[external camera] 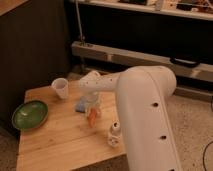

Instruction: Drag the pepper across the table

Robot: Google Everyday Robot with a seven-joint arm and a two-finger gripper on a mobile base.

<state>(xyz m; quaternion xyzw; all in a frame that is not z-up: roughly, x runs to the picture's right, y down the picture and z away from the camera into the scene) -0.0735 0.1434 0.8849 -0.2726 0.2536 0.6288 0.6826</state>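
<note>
The small orange-red pepper lies near the middle of the light wooden table. My gripper hangs at the end of the white arm, pointing down directly over the pepper and touching or nearly touching its top. The gripper hides the pepper's upper end.
A blue sponge block lies just left of the gripper. A white cup stands at the back left and a green bowl at the left edge. A small white shaker bottle stands near the right edge, beside the arm. Dark shelving stands behind the table.
</note>
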